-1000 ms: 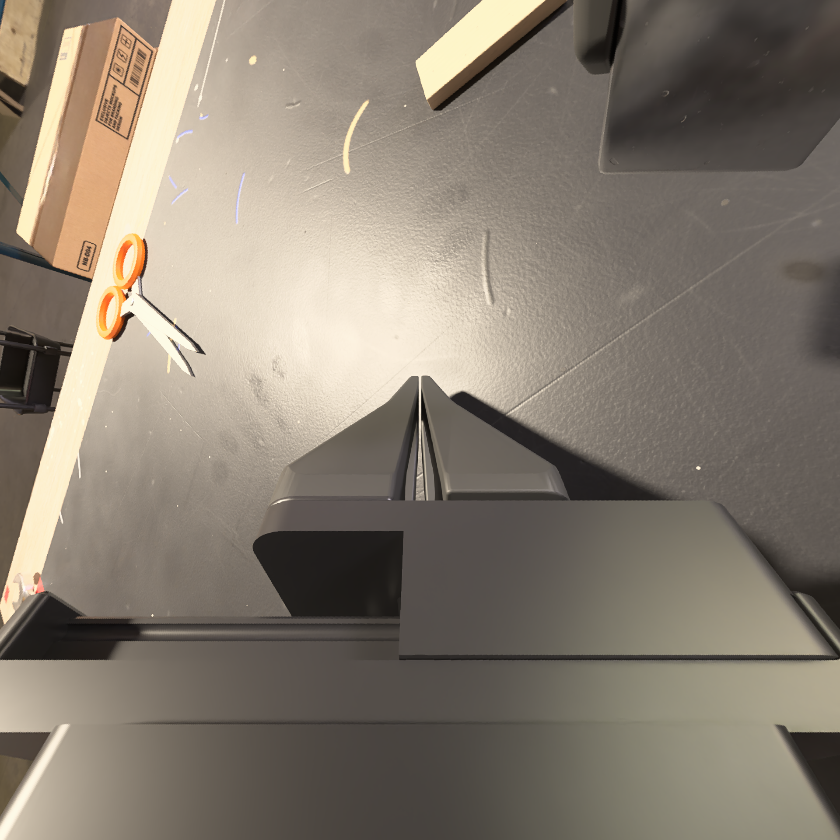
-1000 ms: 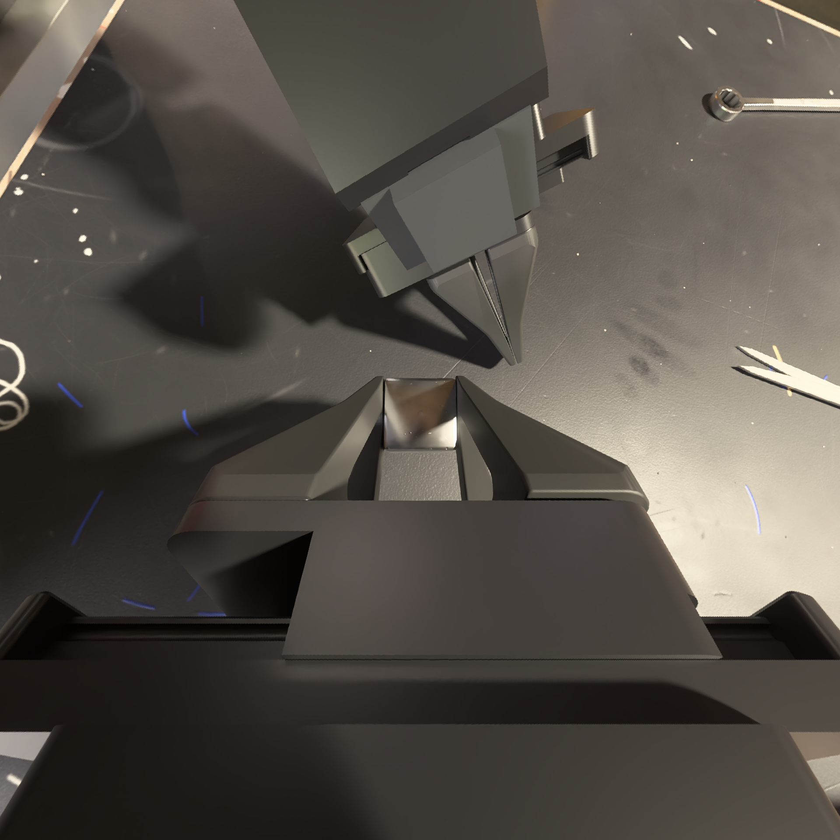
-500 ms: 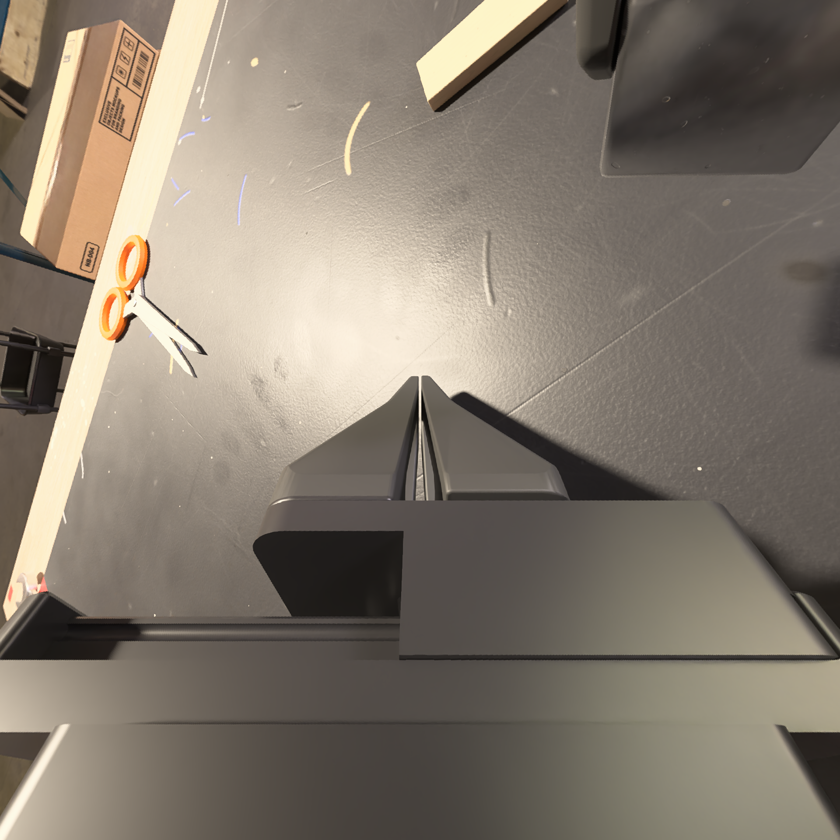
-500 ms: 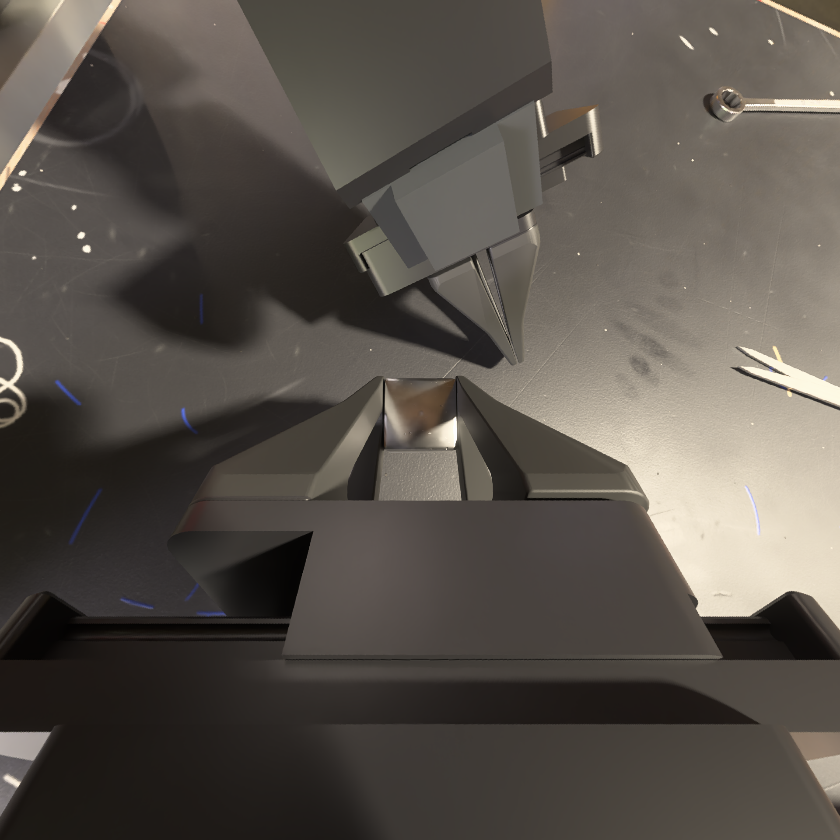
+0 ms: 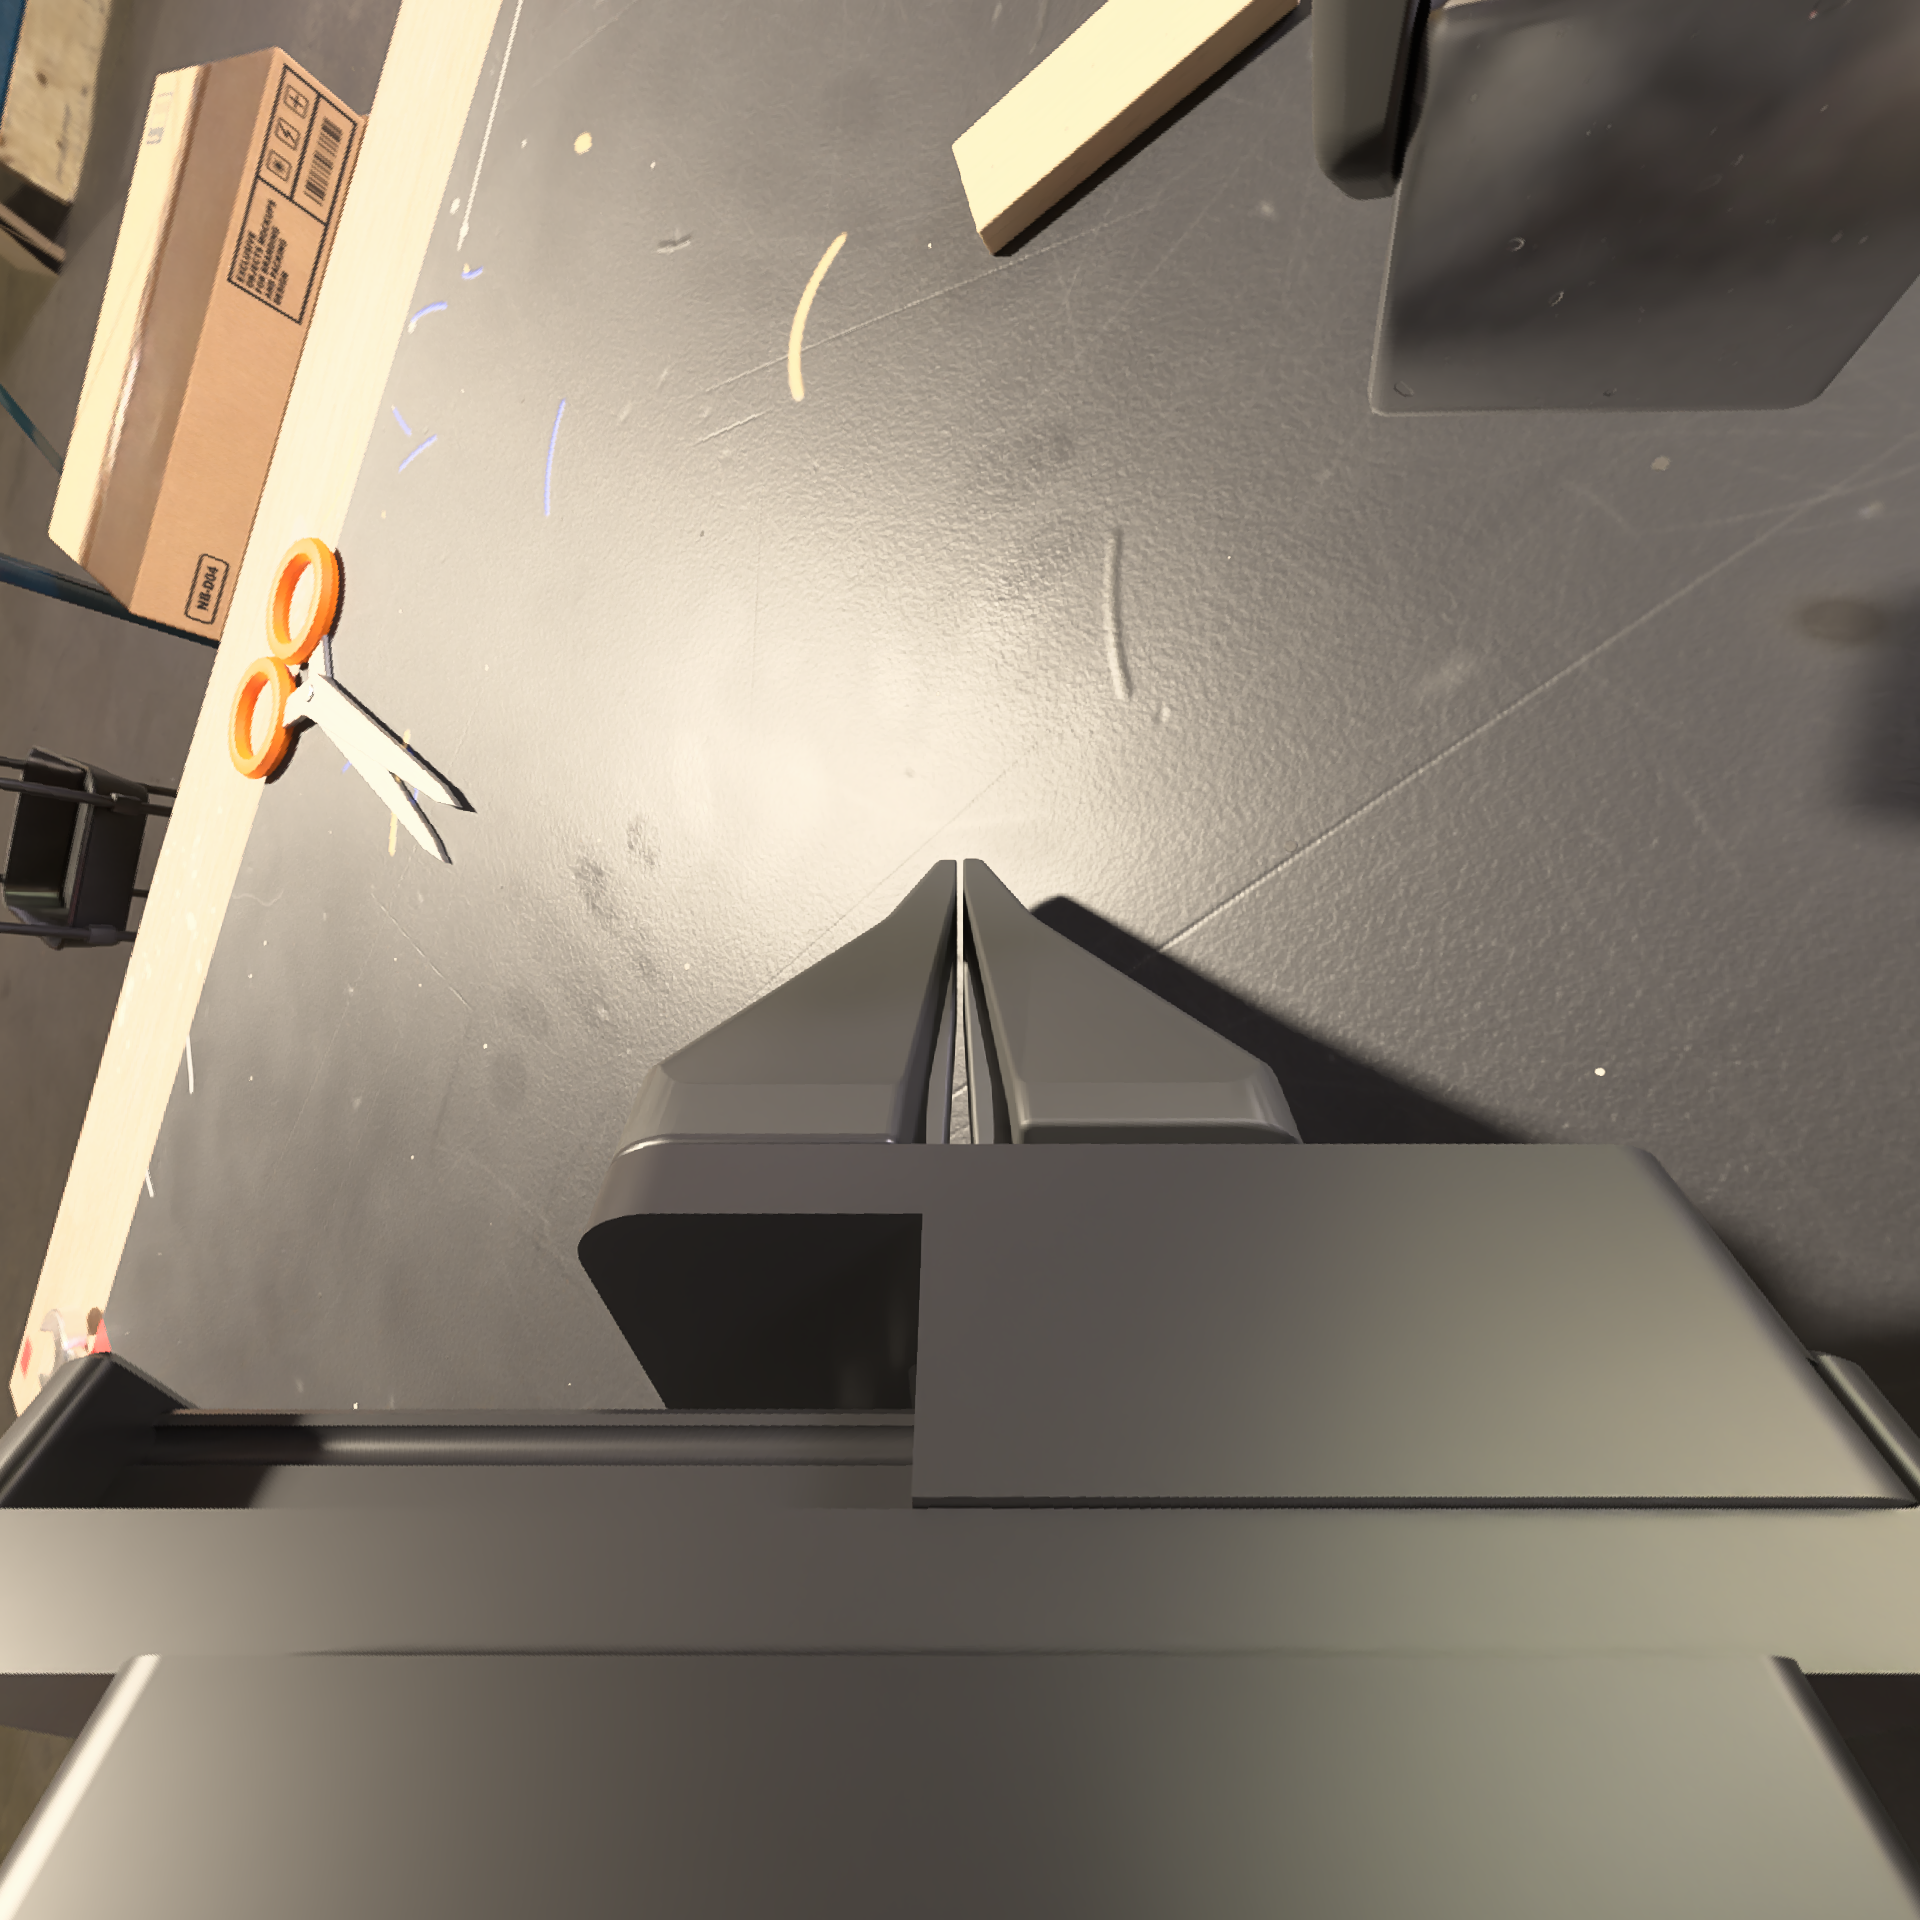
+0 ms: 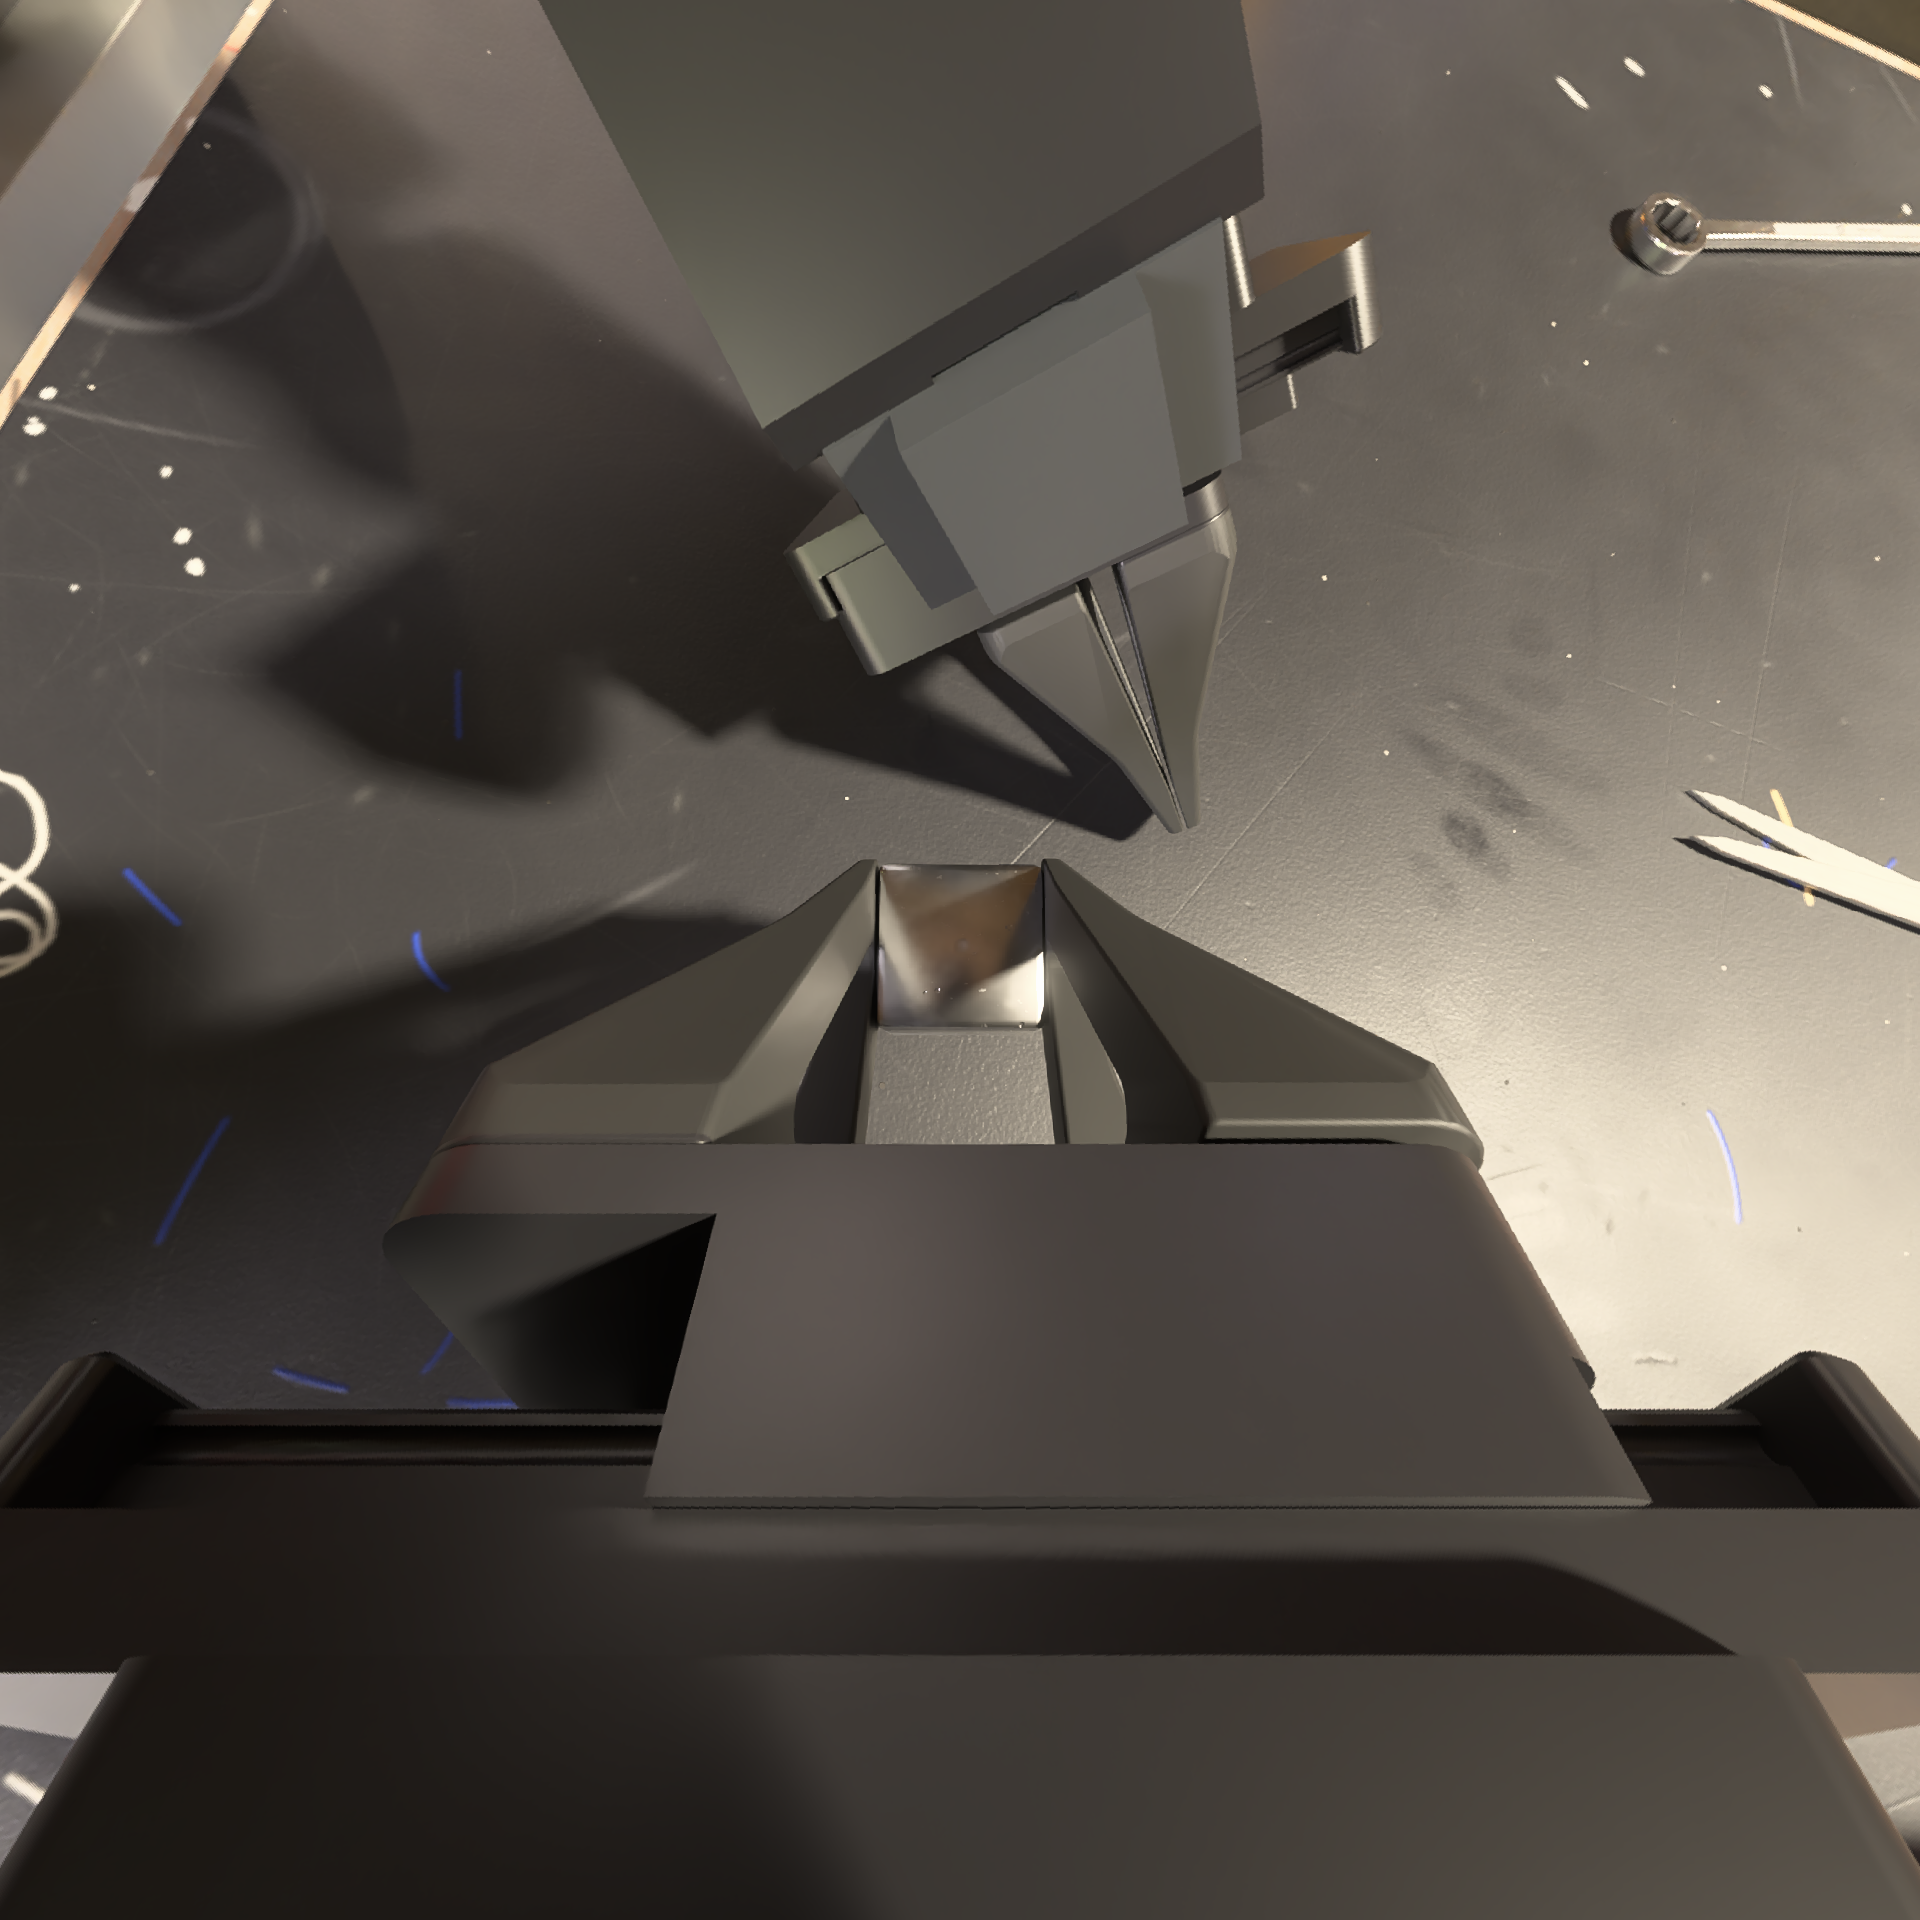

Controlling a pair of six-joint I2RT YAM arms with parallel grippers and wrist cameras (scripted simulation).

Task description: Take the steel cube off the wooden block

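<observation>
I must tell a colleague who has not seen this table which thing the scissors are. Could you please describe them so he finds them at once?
In the left wrist view, find the dark tabletop and follow its pale wooden edge strip at the left. The scissors lie across that strip beside the cardboard box. Two orange ring handles and open pale blades set them apart.

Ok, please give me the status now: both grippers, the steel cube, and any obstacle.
Right gripper shut on steel cube, off the wooden block. Left gripper shut, empty, near the cube. Scissors far aside; nothing in the way.
</observation>
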